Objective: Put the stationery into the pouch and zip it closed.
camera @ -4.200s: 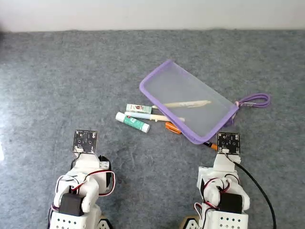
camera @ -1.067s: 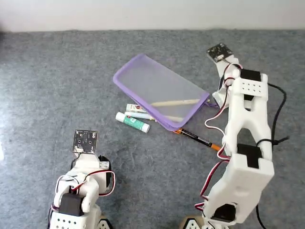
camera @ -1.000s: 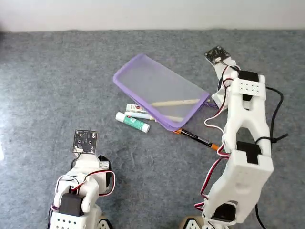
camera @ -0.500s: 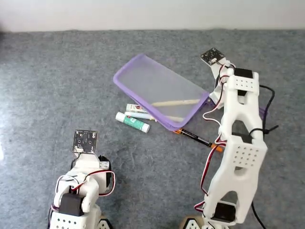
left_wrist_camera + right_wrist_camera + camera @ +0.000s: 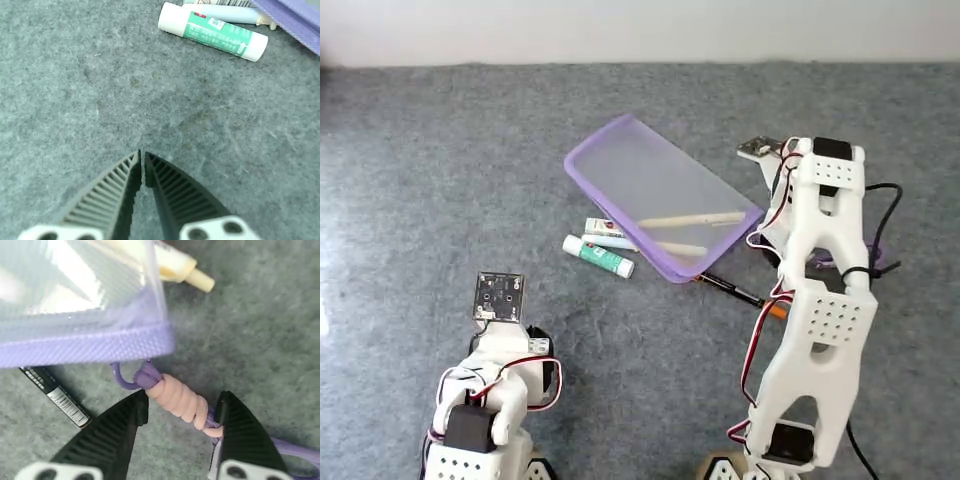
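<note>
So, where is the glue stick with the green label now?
In the high view the glue stick lies on the grey mat left of centre, beside a pale blue pen at the near edge of the purple pouch, ahead of the left gripper.

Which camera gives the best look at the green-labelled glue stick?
The left wrist view: the glue stick lies close to the lens, whole from end to end, with its green label facing up. The high view shows it small, lying apart from the near edge of the purple pouch, beside other stationery.

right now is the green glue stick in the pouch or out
Out: the glue stick lies on the table beside the pouch.
</note>
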`<act>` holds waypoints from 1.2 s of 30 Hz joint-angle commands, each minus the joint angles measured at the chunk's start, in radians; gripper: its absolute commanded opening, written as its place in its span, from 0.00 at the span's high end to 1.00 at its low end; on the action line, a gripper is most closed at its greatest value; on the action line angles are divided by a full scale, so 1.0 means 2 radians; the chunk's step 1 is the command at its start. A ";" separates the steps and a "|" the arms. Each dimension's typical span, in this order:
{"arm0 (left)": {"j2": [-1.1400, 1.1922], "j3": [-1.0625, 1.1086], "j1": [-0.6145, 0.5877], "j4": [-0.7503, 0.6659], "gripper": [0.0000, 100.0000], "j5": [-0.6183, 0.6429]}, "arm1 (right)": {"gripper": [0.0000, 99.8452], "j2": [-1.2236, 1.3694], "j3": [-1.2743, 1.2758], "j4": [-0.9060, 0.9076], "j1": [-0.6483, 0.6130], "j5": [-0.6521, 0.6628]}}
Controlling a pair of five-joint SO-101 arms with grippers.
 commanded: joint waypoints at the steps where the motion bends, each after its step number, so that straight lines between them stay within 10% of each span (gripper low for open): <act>1: -0.004 -0.004 0.000 0.001 0.99 0.001 | 0.77 -0.003 -0.021 0.000 0.007 0.002; 12: -0.004 -0.004 0.000 0.001 0.99 0.001 | 0.99 -0.004 -0.018 0.020 0.007 0.002; 36: -0.004 -0.004 0.000 0.001 0.99 0.001 | 0.99 -0.366 -0.018 0.075 -0.052 -0.018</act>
